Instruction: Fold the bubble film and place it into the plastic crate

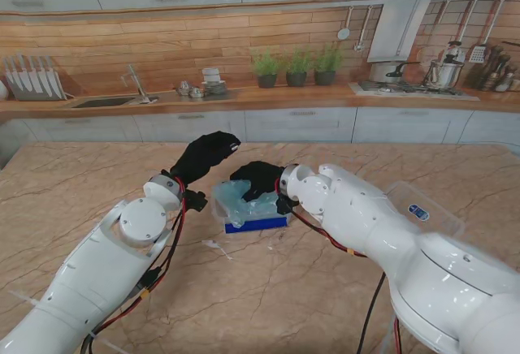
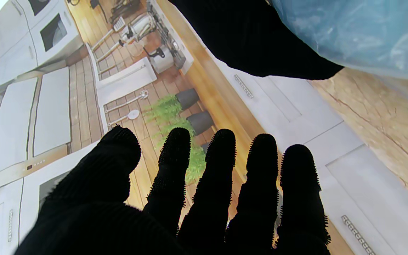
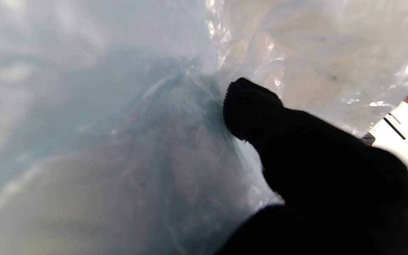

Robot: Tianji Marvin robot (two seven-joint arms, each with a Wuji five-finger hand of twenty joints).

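Marble table [image 1: 268, 297]; wood-panelled wall [image 1: 122, 41], white cabinets [image 1: 301, 124], perhaps a sink [image 1: 104, 102]

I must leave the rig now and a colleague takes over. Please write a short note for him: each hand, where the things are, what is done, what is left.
Left hand: open, fingers spread, holding nothing, raised beside the crate.
Right hand: over the plastic crate, pressed into the bubble film. Whether it grips the film cannot be told.
Things: the blue crate stands mid-table between the hands; the bunched film sits in it, rising above the rim.
Done: the film is gathered and in the crate.
Left: probably press it down, free the right hand, pull both arms back.
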